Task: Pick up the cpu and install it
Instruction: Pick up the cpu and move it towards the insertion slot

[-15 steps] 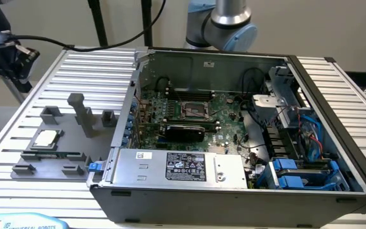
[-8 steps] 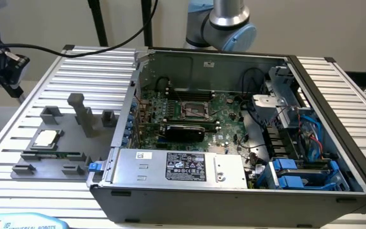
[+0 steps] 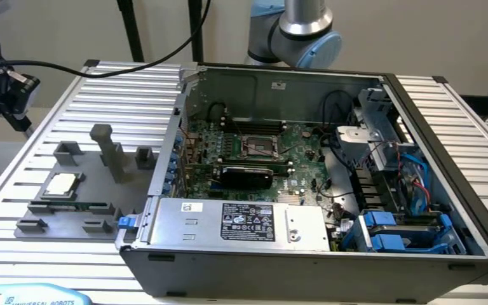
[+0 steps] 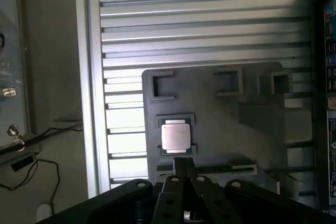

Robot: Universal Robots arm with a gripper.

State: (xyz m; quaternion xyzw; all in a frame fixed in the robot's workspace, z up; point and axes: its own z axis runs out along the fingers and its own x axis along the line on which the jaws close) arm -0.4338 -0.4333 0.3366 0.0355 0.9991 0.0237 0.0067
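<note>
The cpu [image 3: 61, 184] [image 4: 175, 136], a small flat square chip with a silvery top, lies in its holder on the grey fixture plate [image 3: 100, 197] outside the computer case. In the wrist view my gripper [image 4: 184, 162] hangs above the plate, its tips just short of the cpu, with the two fingers pressed together and nothing between them. The arm's black tool head [image 3: 2, 86] sits high at the exterior view's left, above the table's edge. The black cpu socket [image 3: 261, 147] with its metal frame is on the green motherboard inside the open case.
A narrow green memory stick [image 3: 74, 206] lies in a slot on the plate near the cpu. Grey upright posts [image 3: 108, 152] rise from the plate. The grey power-supply box [image 3: 236, 222] fills the case's near side, and cables and blue drive bays [image 3: 405, 232] crowd the right.
</note>
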